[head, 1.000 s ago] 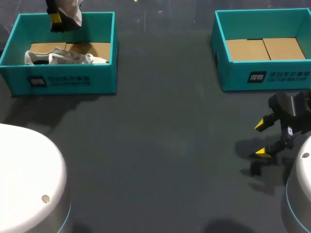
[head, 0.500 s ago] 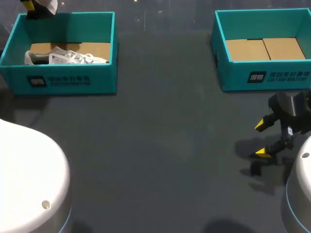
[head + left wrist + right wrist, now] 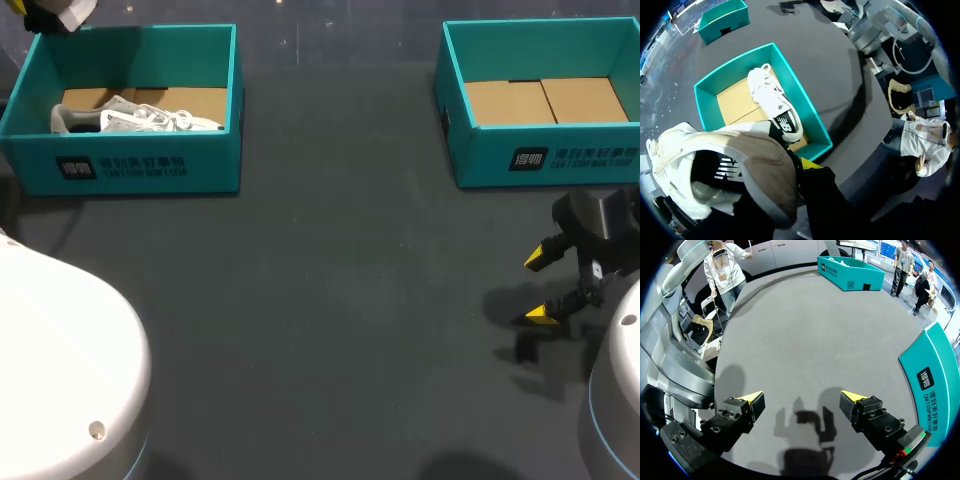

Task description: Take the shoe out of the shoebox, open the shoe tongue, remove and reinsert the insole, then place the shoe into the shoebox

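Hanging in the very upper left corner of the head view, the left gripper (image 3: 40,14) pinches a white shoe (image 3: 725,175). In the left wrist view that shoe sits right at the fingers, opening and tan heel toward the camera, with one yellow fingertip (image 3: 809,163) showing against its side and the other hidden behind it. Ahead of and below the gripper stands the left shoebox (image 3: 130,165), teal and open-topped, at the upper left of the dark table (image 3: 330,300). A second shoe (image 3: 135,118), also white, lies along one long wall on its cardboard floor. The right shoebox (image 3: 545,160) sits at the upper right, well apart, its brown cardboard floor showing. The right gripper (image 3: 540,287) hovers low at the lower right, fingers spread wide — between them only the table and their own shadow.
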Robot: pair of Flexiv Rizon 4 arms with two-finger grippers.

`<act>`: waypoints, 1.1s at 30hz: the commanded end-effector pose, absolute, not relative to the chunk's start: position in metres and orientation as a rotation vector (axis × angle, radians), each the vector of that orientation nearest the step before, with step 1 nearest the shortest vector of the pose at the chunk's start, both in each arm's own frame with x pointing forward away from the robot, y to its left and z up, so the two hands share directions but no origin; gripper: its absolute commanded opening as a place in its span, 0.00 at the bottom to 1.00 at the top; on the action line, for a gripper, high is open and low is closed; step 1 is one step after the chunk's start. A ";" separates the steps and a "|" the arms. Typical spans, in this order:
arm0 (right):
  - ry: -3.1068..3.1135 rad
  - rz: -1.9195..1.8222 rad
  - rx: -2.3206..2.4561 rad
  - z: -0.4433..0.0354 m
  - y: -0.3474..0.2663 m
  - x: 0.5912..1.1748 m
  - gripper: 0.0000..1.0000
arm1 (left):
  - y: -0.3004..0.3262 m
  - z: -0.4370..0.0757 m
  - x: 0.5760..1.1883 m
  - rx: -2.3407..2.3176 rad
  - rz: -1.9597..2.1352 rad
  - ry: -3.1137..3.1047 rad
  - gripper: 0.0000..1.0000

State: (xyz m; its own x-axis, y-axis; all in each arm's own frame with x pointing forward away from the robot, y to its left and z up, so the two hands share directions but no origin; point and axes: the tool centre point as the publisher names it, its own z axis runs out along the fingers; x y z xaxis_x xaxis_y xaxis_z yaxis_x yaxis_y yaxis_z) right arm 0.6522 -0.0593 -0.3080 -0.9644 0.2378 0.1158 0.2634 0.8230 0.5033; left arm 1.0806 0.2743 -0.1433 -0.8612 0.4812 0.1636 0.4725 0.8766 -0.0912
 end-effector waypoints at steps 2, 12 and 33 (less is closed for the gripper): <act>-2.957 -0.823 -0.409 -0.307 -0.059 0.650 1.00 | 0.275 -0.138 1.084 -0.752 0.067 -2.850 0.00; -2.957 -0.823 -0.409 -0.307 -0.059 0.650 1.00 | 0.275 -0.138 1.084 -0.752 0.067 -2.850 0.00; -2.957 -0.823 -0.409 -0.307 -0.059 0.650 1.00 | 0.317 -0.157 1.106 -1.814 -0.183 -2.619 0.00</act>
State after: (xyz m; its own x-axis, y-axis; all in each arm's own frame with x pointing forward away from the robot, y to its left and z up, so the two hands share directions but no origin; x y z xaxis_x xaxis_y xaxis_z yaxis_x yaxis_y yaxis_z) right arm 0.6522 -0.0593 -0.3080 -0.9644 0.2378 0.1158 0.2634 0.8230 0.5033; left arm 1.1214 0.3171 -0.1558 -0.4655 0.8832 0.0570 0.8849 0.4656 0.0121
